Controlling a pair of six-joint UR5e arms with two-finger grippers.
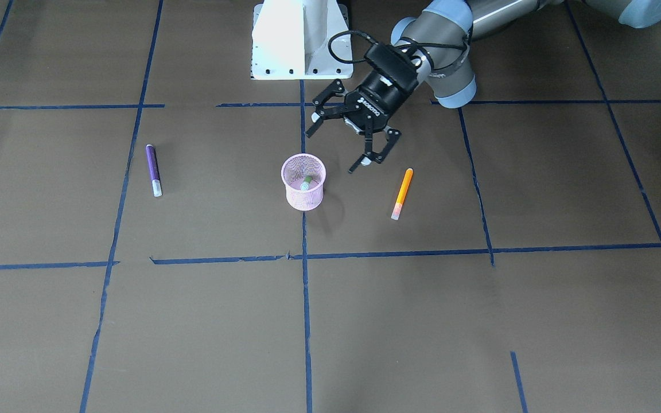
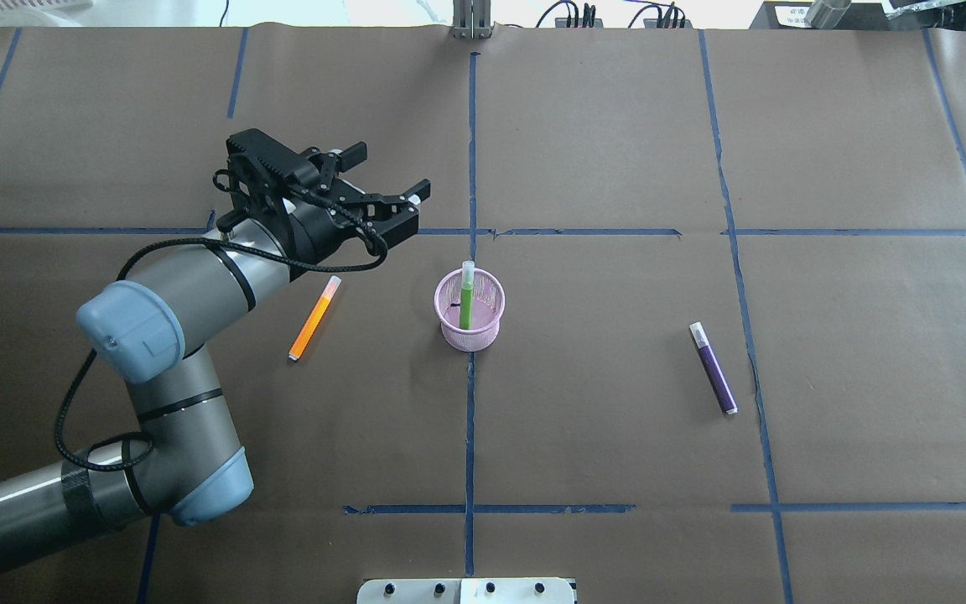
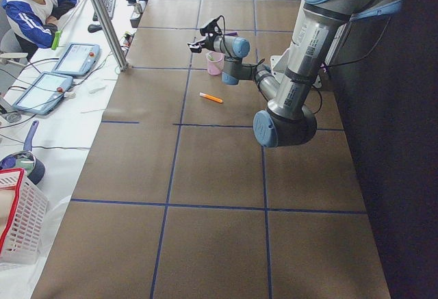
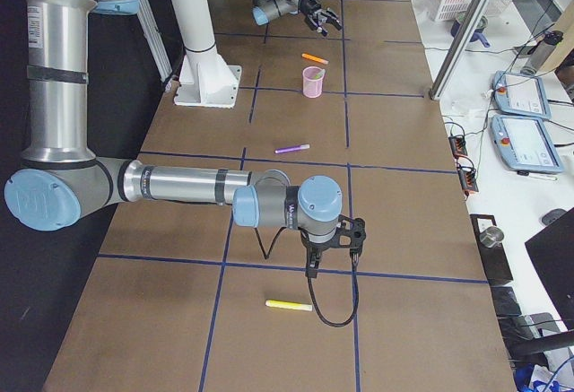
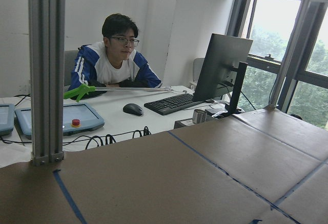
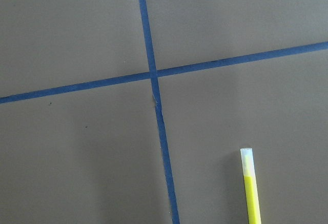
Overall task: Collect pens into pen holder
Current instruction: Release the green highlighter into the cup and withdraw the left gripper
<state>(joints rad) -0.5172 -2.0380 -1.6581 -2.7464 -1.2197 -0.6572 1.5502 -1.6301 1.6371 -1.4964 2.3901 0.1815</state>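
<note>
one green pen (image 2: pixel 465 306) in pen holder (image 2: pixel 483 332); left fingers (image 2: pixel 399 222) spread

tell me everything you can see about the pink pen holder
The pen holder is a small round pink wire-mesh cup, see-through, with a solid rim, narrowing slightly toward its base. It stands upright on the brown table, over a blue tape line. One green pen leans inside, pale end up. Nothing else touches it; the open left claw hovers off to one side.
</note>
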